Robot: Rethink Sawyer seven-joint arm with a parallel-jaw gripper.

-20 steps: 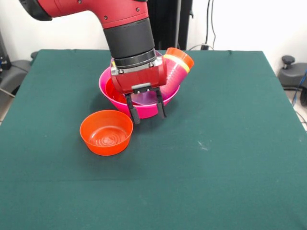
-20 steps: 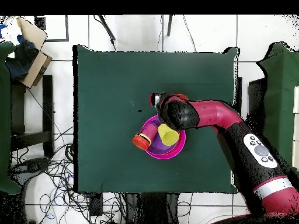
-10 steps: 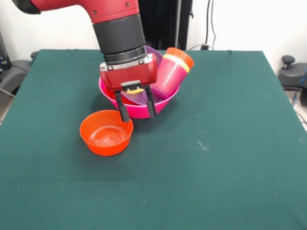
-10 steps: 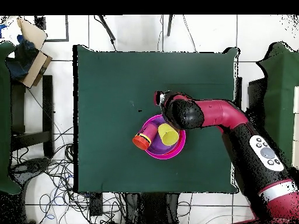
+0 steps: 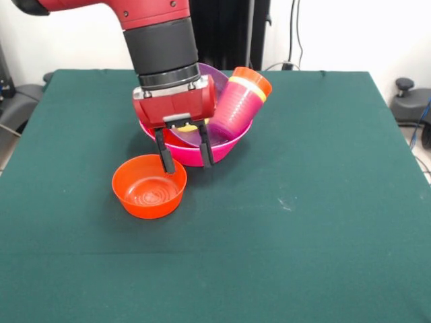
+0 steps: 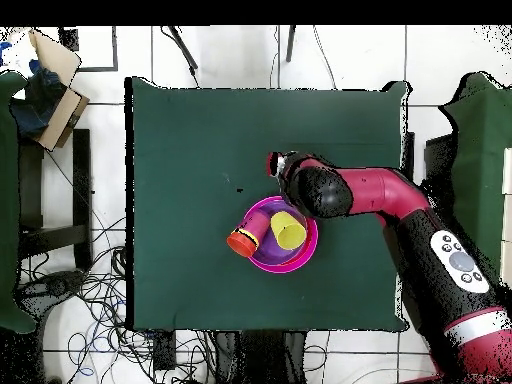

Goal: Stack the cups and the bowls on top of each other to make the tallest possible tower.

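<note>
**One orange bowl loose, tower leaning, gripper open**

One small orange bowl (image 5: 149, 186) sat alone on the green table (image 5: 303, 222), upright and empty, just in front of the tower (image 5: 202, 128) and nearer the camera in the front view. Tower base was the big pink bowl (image 5: 195, 154), with a purple bowl (image 5: 202, 134) nested inside. Tilted stack of cups (image 5: 237, 101) lay in it, leaning over the pink rim; pink cup outside, with yellow and orange rims showing at the top end. From overhead a yellow cup (image 6: 289, 231) lay inside the pink bowl, and the tilted stack's orange end (image 6: 240, 243) stuck out past the rim.

Gripper (image 5: 184, 153) hung open, nothing between the fingers. One fingertip (image 5: 166, 161) was over the far rim of the orange bowl, the other in front of the pink bowl's wall. Contact could not be judged. Arm (image 6: 400, 215) came in from the table's side in the overhead view, covering most of the orange bowl there.
</note>
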